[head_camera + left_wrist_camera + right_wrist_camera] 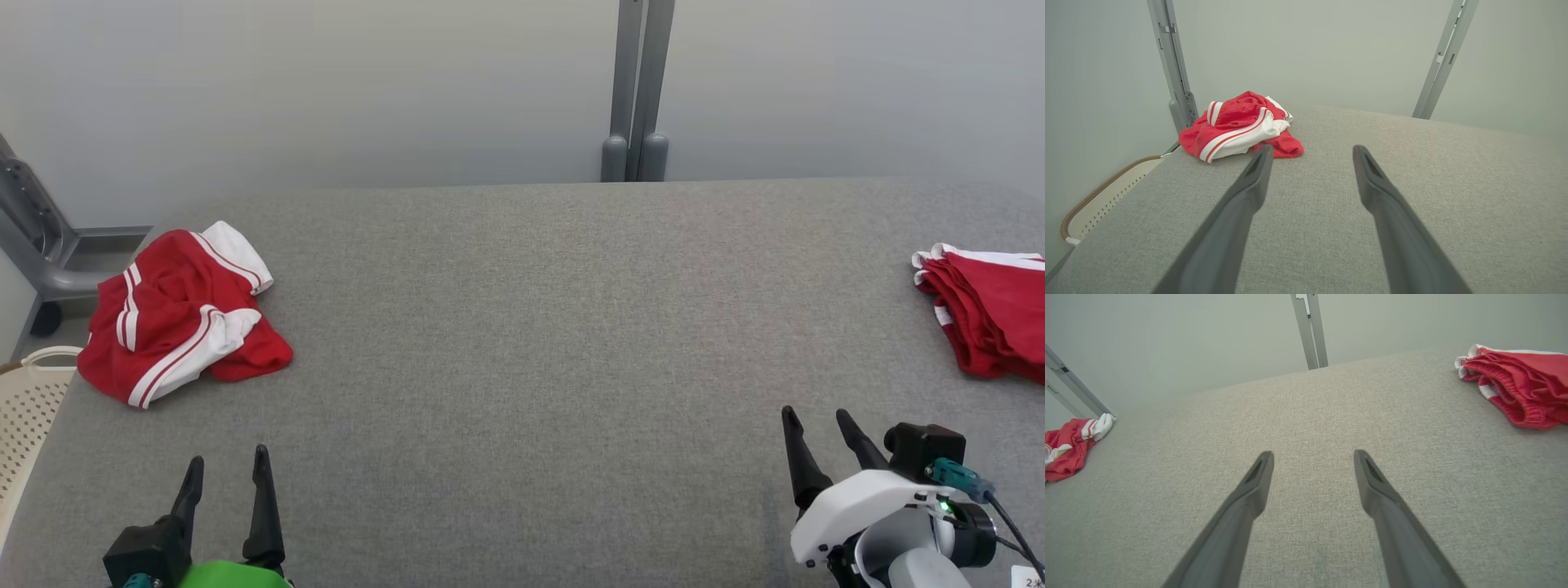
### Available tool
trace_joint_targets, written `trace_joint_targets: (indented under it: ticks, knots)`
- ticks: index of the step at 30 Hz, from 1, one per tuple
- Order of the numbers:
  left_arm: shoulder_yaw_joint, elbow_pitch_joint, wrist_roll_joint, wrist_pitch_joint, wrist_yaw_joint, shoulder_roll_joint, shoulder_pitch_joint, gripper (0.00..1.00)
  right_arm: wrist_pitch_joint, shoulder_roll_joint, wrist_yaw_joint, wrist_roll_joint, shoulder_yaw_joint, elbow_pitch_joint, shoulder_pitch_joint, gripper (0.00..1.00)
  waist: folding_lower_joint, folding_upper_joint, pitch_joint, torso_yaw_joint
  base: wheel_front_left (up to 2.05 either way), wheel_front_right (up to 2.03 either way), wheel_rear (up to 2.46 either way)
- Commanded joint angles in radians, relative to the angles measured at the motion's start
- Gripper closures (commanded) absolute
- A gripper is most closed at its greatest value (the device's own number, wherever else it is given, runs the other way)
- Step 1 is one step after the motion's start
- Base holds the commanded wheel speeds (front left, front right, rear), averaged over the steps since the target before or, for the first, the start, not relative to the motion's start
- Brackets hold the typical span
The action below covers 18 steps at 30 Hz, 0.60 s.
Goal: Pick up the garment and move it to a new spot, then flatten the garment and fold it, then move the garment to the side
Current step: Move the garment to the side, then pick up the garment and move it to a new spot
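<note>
A crumpled red garment (180, 314) with white stripes lies in a heap near the grey table's left edge; it is also seen in the left wrist view as the garment (1237, 126) and far left in the right wrist view as the garment (1067, 451). My left gripper (227, 465) stands open at the table's front left, well short of the heap, with nothing between its fingers (1257, 175). My right gripper (818, 416) stands open at the front right, empty, its fingers (1259, 477) over bare cloth.
A folded stack of red and white garments (992, 314) lies at the table's right edge, seen too as the stack (1519, 386). A cream perforated basket (28, 416) stands off the left edge. Grey metal posts (637, 90) rise behind the grey table (539, 327).
</note>
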Motion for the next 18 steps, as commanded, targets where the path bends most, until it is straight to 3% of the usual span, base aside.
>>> trace_joint_targets:
  ticks: [1,11,18]
  knots:
    - [0.009,0.003,0.005,0.0,-0.01,-0.004,0.011,0.0,-0.008,0.0,-0.001,0.014,0.004,-0.005,0.012,0.0,0.0001,0.0,-0.001,-0.001,0.0,0.0,0.0]
    - [0.035,0.035,0.03,0.0,-0.047,-0.022,0.001,0.0,-0.025,0.0,-0.001,0.072,0.008,0.005,0.02,0.0,0.0001,0.0,0.002,0.0,0.0,0.0,0.0]
    - [0.035,0.046,0.047,0.0,-0.06,-0.028,-0.008,0.0,-0.033,0.0,-0.001,0.08,0.008,0.018,0.027,0.0,0.0001,0.0,0.001,0.049,0.0,0.0,0.0]
